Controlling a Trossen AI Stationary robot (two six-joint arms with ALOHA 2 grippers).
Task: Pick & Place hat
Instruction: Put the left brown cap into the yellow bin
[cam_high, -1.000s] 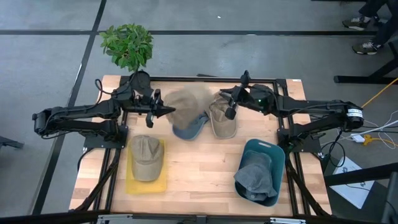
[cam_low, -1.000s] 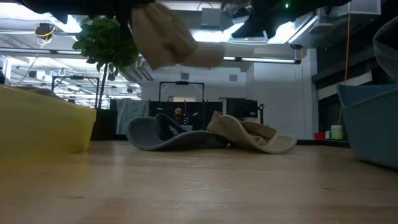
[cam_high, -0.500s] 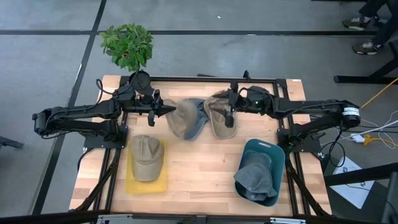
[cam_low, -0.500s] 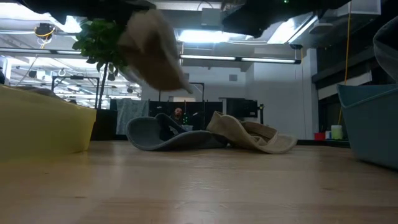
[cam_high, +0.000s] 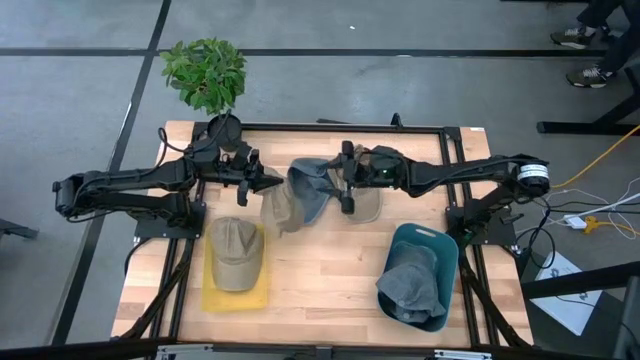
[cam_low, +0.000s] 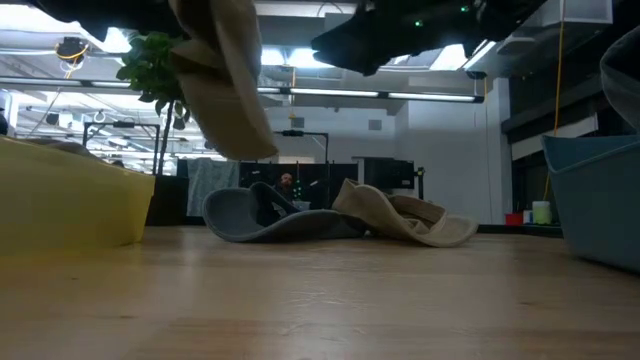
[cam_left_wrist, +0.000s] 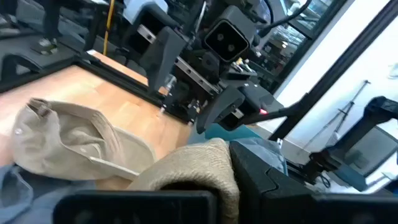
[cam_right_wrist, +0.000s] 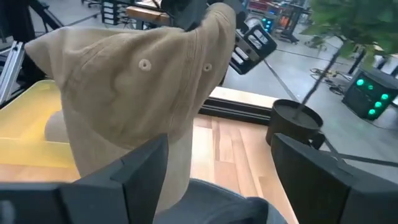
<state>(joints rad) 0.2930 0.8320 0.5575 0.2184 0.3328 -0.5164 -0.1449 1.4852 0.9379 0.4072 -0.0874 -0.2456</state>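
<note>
A tan hat is held up in the air by the left gripper. The fingers are pinched shut on its edge. The hat hangs down from the gripper, above the table, near the middle. In the low view the same hat is seen hanging high, well off the wood.

The right gripper is held close to the hanging hat, just on its other side. Its fingers are spread apart, and nothing is held in them. In the right wrist view the hat is seen right in front of those fingers.

Under the two grippers, a blue hat and a second tan hat are lying on the table. They are touching each other.

A yellow tray is seen near the left front of the table, with a tan cap in it. A blue bin is seen near the right front, with a grey hat in it.

A green plant is seen by the far left corner.
</note>
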